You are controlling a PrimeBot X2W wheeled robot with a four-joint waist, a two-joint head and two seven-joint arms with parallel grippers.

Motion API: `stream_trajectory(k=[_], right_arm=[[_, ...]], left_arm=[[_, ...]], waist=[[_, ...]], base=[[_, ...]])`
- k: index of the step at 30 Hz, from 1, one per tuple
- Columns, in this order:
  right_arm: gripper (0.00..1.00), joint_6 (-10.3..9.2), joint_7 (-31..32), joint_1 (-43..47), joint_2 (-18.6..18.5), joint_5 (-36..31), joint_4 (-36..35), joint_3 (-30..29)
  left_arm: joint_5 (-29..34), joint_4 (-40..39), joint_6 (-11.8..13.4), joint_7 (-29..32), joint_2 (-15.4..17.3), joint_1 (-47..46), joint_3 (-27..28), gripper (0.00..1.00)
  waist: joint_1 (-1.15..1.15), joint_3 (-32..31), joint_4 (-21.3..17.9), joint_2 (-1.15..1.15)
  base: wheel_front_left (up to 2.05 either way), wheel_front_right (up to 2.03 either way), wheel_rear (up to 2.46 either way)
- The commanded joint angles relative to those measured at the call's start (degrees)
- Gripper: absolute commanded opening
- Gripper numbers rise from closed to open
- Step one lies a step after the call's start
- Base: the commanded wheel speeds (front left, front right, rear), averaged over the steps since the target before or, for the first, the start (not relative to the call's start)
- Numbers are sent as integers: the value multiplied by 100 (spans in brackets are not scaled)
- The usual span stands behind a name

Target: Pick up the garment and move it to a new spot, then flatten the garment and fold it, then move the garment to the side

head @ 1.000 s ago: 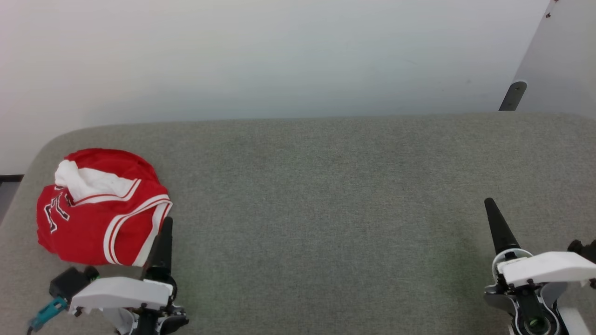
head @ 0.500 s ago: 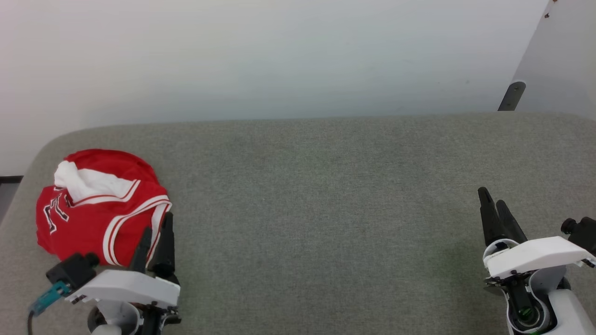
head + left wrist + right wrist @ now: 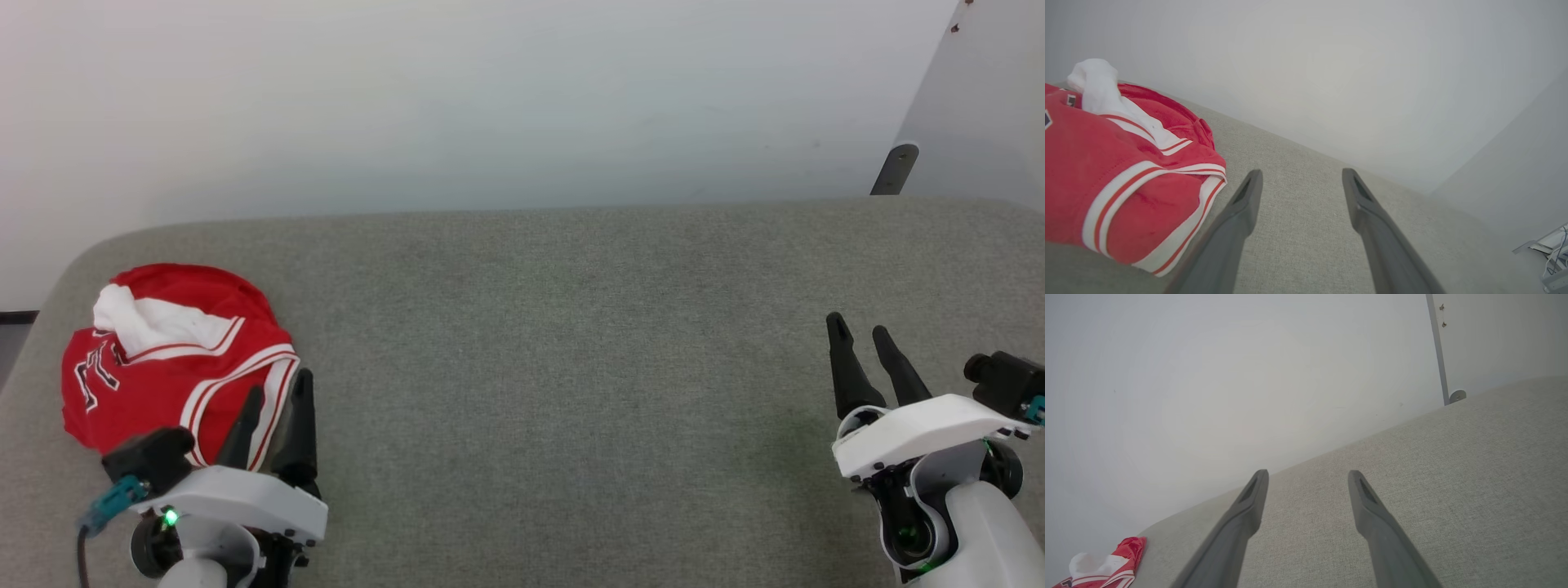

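The garment (image 3: 155, 359), a red jersey with white sleeves and striped trim, lies crumpled at the left end of the grey padded table (image 3: 555, 327). It fills the left of the left wrist view (image 3: 1106, 171) and shows small at the bottom left of the right wrist view (image 3: 1106, 569). My left gripper (image 3: 279, 389) stands open at the garment's near right edge, its left finger over the trim, nothing between the fingers (image 3: 1245, 208). My right gripper (image 3: 857, 328) is open over bare table at the far right, far from the garment.
A pale wall (image 3: 490, 106) rises just behind the table's far edge. A grey panel with a dark bracket (image 3: 894, 167) stands at the back right. The table's rounded left corner lies just past the garment. Cables lie on the floor (image 3: 1555, 257) beyond the table.
Both grippers have turned so that two spread fingers show instead of one. The right gripper has moved slightly forward and left. The garment has not moved.
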Motion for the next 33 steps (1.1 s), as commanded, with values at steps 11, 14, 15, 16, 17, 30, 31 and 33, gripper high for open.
stream_trajectory(k=[11,14,15,16,17,30,31,33], right_arm=[[100,3,-211,-250,-52,-930,65,-37],[100,4,-255,-220,-31,-1101,75,-54],[100,4,-273,-206,-25,-1155,74,-58],[100,4,-282,-192,-24,-1210,71,-65],[100,4,-297,-179,-21,-1263,73,-79],[100,4,-473,-170,-4,-1812,90,-209],[100,4,-491,-179,5,-1838,89,-230],[100,4,-515,-194,10,-1901,91,-239]], left_arm=[[807,19,10,-221,110,-171,-141,100],[938,28,-26,-263,117,-186,-181,100],[995,34,-29,-281,126,-193,-198,100],[1053,42,-35,-293,135,-201,-211,100],[1111,51,-40,-303,145,-211,-222,100],[1661,205,-98,-484,196,-278,-255,100],[1699,220,-106,-490,193,-282,-256,100],[1763,249,-115,-522,197,-293,-256,100]], waist=[[0,-25,6,0],[0,-30,14,0],[0,-32,16,0],[0,-33,18,0],[0,-34,19,0],[0,-26,6,0],[0,-25,5,0],[0,-22,4,0]], base=[[0,0,0],[0,0,0],[0,0,0],[0,0,0],[0,0,0],[0,0,0],[0,0,0],[0,0,0]])
